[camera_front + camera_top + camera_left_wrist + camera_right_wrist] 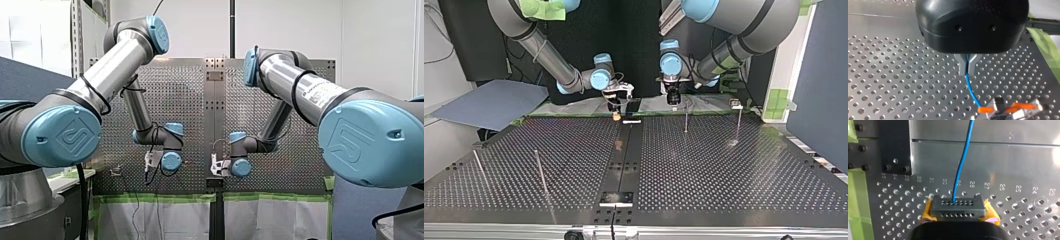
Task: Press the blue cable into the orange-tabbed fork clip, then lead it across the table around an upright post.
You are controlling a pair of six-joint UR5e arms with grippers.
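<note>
A white wall point(295, 30) closes the far side of the front view, with a slotted metal rack upright point(76, 35) at its left. Pale sheeting point(175, 220) edged in green tape point(150, 198) hangs below the near edge of the perforated table point(185, 100). In the top view a black curtain point(634, 30) hangs behind the table, a dark blue panel point(819, 90) stands at the right and a blue-grey sheet point(489, 102) lies at the left.

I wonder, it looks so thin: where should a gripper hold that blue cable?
Probably the free stretch of blue cable near the orange clip, from above, across it: it lifts clear of the table there, where my left gripper pinches it.
</note>
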